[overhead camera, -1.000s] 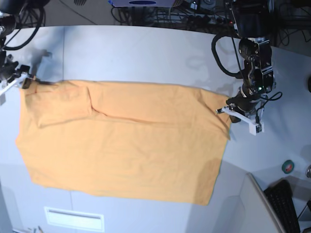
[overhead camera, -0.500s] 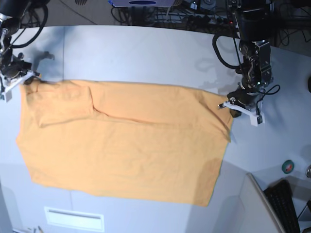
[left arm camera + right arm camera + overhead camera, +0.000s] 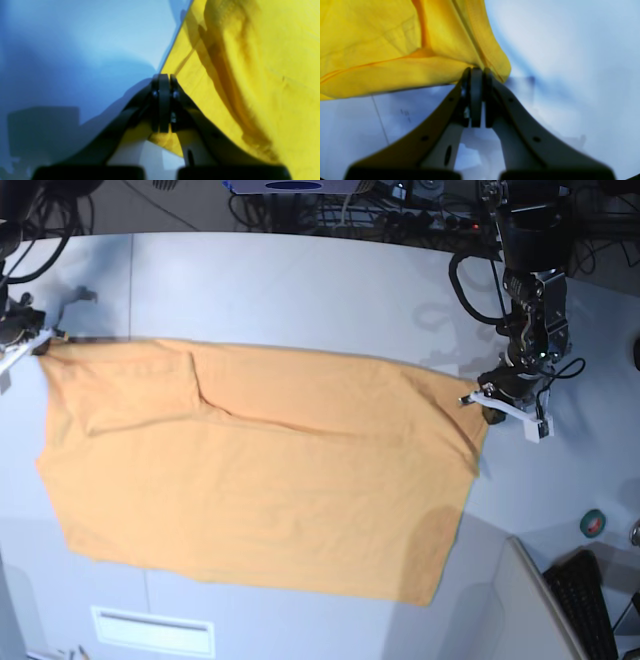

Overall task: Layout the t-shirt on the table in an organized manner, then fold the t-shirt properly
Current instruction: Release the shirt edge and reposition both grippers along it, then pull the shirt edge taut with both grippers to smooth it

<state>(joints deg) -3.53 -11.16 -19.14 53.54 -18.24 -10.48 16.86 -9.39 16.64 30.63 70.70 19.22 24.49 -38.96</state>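
Observation:
The light-orange t-shirt [image 3: 250, 470] lies spread across the white table [image 3: 300, 290], with one sleeve folded over near its upper left. My left gripper [image 3: 488, 406] is at the shirt's upper right corner. In the left wrist view that left gripper [image 3: 163, 78] is shut, with shirt fabric [image 3: 250, 75] pinched between its fingers. My right gripper [image 3: 40, 340] is at the upper left corner. The right wrist view shows the right gripper [image 3: 476, 71] shut on the shirt's hem [image 3: 395, 45]. Between the two grippers the top edge runs nearly straight.
A dark keyboard [image 3: 585, 610] and a green tape roll [image 3: 593, 523] lie at the right front. Cables [image 3: 380, 210] run behind the far edge. A white label strip [image 3: 152, 630] sits at the near edge, and bare table [image 3: 570, 50] surrounds the shirt.
My right gripper has shut on the shirt's left corner. The left gripper drew its corner slightly to the right, so the top edge is tauter.

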